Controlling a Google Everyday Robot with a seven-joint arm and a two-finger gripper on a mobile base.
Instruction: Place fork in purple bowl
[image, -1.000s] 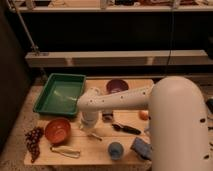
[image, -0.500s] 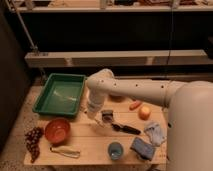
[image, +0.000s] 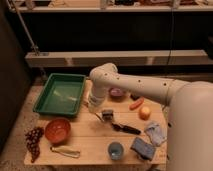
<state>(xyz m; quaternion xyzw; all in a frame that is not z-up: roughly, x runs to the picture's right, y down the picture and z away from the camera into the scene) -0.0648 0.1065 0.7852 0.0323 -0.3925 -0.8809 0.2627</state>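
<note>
Reaching in from the right, the white arm bends at its elbow above the back of the tabletop and drops toward the middle, where the pale gripper hangs over the wood. It is closed, and seems to grip something thin.

A thin pale sliver, the fork, shows just below the gripper, slanting down to the right; it looks held and lifted off the wood. The purple bowl sits behind the gripper toward the back edge, partly hidden by the arm, well apart from the fork.

A green tray occupies the back left corner. In front of it stands an orange-red bowl, with a bunch of dark grapes at the left edge and a curved yellowish-handled tool near the front.

Just right of the gripper lies a black-handled utensil. Further right are a carrot, a round orange fruit and a crumpled pale cloth. A blue cup and a blue-grey sponge sit at the front edge.
</note>
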